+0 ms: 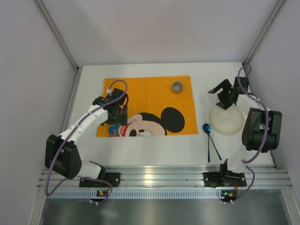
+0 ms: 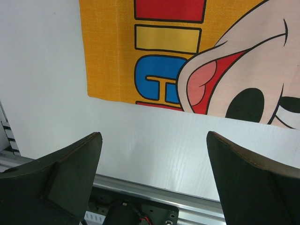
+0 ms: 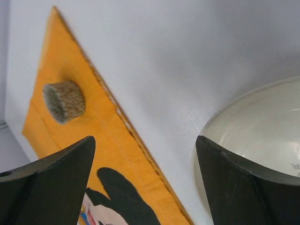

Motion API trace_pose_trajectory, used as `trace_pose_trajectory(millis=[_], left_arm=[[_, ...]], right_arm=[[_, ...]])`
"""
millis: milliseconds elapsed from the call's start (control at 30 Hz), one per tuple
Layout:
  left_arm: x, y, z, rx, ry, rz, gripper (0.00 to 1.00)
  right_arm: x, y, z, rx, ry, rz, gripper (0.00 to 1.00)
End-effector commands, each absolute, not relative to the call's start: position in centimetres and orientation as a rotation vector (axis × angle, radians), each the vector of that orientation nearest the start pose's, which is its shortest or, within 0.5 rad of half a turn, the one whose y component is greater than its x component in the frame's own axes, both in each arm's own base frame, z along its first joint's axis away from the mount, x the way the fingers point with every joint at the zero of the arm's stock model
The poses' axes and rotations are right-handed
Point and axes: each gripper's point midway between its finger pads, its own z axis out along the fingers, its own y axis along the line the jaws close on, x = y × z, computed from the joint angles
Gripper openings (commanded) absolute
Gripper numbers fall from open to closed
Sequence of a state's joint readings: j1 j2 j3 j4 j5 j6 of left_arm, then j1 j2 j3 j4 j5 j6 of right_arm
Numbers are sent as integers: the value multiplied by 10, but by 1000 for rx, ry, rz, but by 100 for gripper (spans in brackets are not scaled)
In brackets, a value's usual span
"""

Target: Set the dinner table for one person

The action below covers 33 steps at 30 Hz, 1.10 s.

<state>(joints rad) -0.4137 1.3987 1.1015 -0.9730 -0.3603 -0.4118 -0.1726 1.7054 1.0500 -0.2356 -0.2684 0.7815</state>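
Observation:
The white dinner table [image 1: 150, 145] carries an orange Mickey Mouse placemat [image 1: 150, 96] at its middle. A white plate [image 1: 226, 120] lies to the placemat's right. Blue cutlery with a spoon head [image 1: 206, 128] lies on the table in front of the plate. My right gripper [image 1: 225, 91] hovers open over the plate's far edge. In the right wrist view the right gripper [image 3: 145, 140] spans bare table between the placemat [image 3: 65, 140] and the plate [image 3: 262, 126]. My left gripper [image 1: 114, 115] is open above the placemat's left part. In the left wrist view the left gripper [image 2: 154, 140] holds nothing, with the placemat's near-left corner [image 2: 117, 70] ahead.
A small round grey-brown cup-like piece [image 1: 177, 86] [image 3: 63, 101] stands on the placemat's far right part. The silver ribbed rail [image 1: 164, 177] [image 2: 154, 192] runs along the near edge with both arm bases on it. Grey walls enclose the table on three sides.

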Motion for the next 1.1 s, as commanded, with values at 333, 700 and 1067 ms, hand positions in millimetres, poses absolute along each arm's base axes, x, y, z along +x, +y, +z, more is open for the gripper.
trace_pose_trajectory(millis=[333,700,1067], left_arm=[[270,-70,125,-89,2676,249,99],[275,-78,119,-61,2688,212,99],[265,-68,117,-70,2681,255,99]], right_arm=[[346,-82,130,1190,2138,291,90],[267,-115,61,1419,2229,276,89],[274,-107,16,1468,2265,350,68]])
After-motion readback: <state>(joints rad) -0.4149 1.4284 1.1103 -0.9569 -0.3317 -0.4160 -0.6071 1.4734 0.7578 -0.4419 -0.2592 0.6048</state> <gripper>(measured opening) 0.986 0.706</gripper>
